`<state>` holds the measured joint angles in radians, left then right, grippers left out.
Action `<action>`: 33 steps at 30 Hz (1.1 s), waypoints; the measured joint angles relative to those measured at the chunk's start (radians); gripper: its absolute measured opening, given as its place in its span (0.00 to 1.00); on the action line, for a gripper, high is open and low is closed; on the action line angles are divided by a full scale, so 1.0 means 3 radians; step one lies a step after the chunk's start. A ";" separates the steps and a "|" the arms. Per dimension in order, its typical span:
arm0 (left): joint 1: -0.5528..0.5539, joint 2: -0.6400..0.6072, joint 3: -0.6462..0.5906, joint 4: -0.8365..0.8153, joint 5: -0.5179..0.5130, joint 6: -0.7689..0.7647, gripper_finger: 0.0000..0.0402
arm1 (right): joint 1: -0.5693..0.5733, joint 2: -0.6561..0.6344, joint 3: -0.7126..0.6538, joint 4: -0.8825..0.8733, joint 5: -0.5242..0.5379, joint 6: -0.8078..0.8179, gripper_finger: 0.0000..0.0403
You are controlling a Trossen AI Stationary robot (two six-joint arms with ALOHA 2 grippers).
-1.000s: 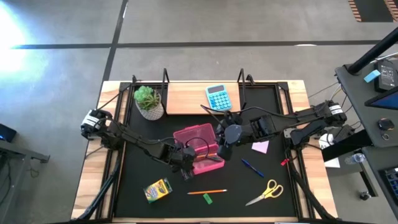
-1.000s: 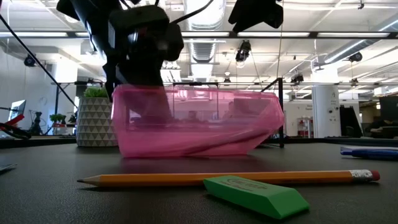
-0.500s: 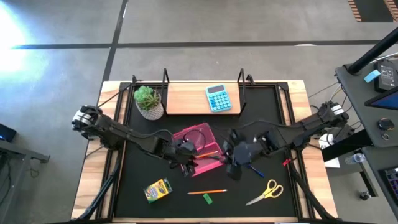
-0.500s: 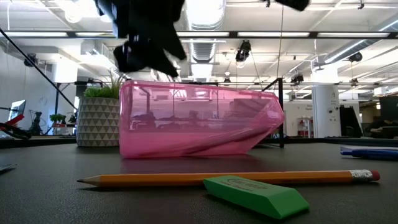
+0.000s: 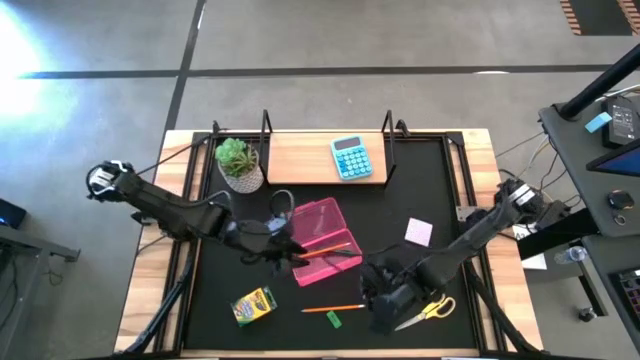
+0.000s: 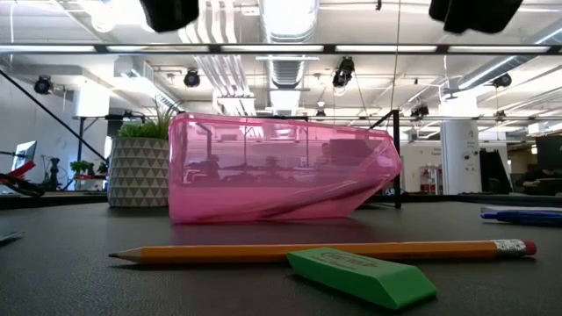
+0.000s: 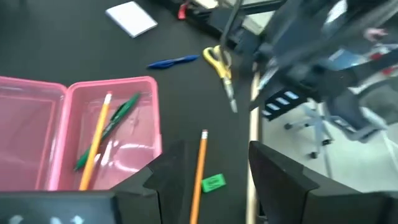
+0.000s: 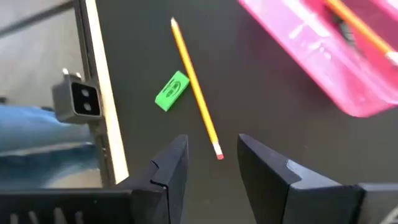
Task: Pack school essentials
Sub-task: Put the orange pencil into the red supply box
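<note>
Your right gripper hangs over the front of the black mat, fingers parted with nothing between them. In the right wrist view the loose orange pencil lies just ahead of its tips, eraser end nearest, and the small green eraser block lies just beside the pencil, not touching.

Your left gripper sits at the left edge of the open translucent pink plastic pencil case, jaws apart and empty. The case lies mid-mat. Inside it, the left wrist view shows a second orange pencil and a green pen lying side by side.

Count:
- two orange pencils, one in the case, one on the mat
- one green pen
- one blue pen on the mat
- one pair of yellow-handled scissors, just beside the right gripper
- one yellow-green crayon box, front left
- one green eraser
- one pink sticky-note pad, right of the case

The light-blue calculator lies on the wooden shelf at the back. The potted green plant stands to its left.

In the high view the blue pen is hidden under the right arm. In the low view both grippers are cut off at the top edge, so you can't read them there.
</note>
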<state>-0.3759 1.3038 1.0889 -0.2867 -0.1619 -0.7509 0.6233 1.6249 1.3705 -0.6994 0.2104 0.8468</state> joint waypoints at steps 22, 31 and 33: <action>-0.0711 -0.0418 -0.0008 0.0622 0.0010 0.0005 0.39 | 0.0039 0.0871 0.0000 0.0614 0.0151 -0.0295 0.25; -0.0784 -0.0405 -0.0008 0.0669 -0.0002 0.0022 0.39 | 0.0031 0.1132 0.0000 0.0630 0.0154 -0.0241 0.20; -0.0784 -0.0405 -0.0008 0.0669 -0.0001 0.0023 0.39 | 0.0022 0.1154 0.0002 0.0636 0.0149 -0.0236 0.20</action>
<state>-0.6109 1.1824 1.0866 -0.0860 -0.1623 -0.7441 0.6298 1.9711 1.3710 -0.5087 0.2550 0.7759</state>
